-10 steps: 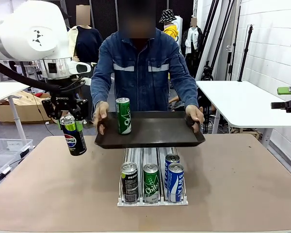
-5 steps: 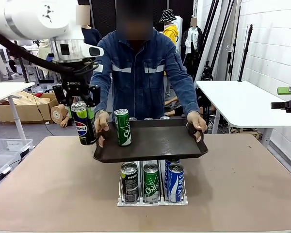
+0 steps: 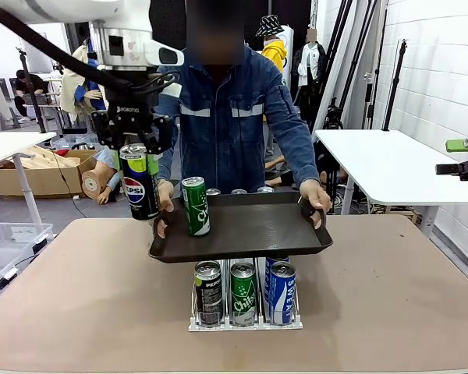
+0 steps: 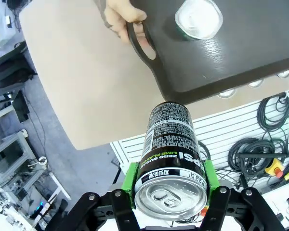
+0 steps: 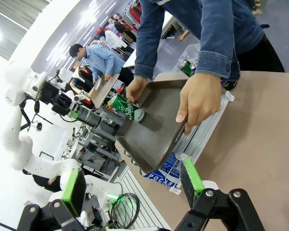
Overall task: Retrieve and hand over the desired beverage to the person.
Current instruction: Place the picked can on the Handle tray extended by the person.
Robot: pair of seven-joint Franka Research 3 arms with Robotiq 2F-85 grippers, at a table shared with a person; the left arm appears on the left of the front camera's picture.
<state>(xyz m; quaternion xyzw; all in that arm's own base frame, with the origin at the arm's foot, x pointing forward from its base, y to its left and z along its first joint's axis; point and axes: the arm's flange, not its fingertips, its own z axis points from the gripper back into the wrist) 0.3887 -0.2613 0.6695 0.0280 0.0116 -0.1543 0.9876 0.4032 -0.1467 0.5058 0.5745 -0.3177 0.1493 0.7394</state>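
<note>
Room: big busy workshop with a tan table (image 3: 78, 296) in the middle, white tables off to the sides.
Can: the black Pepsi can (image 3: 140, 181) is hanging in the air, just beside the left end of the tray (not on it yet).
How it handles: it is looking hard and smooth, so it could slip; it is probably full and a bit heavy.
Where to hold: around the round middle, on two sides, is looking best.
Which way it points: it is standing almost straight up, top up, with its long side running up and down.
Left gripper (image 4: 169, 195): its green pads are squeezing the can near the top.
Tray: the person (image 3: 230, 125) is holding the dark tray (image 3: 257, 226) with both hands above the can rack (image 3: 246, 292); a green can (image 3: 195, 206) is standing on it.
Right gripper (image 5: 135, 185): its fingers are sitting wide apart, holding nothing.
</note>
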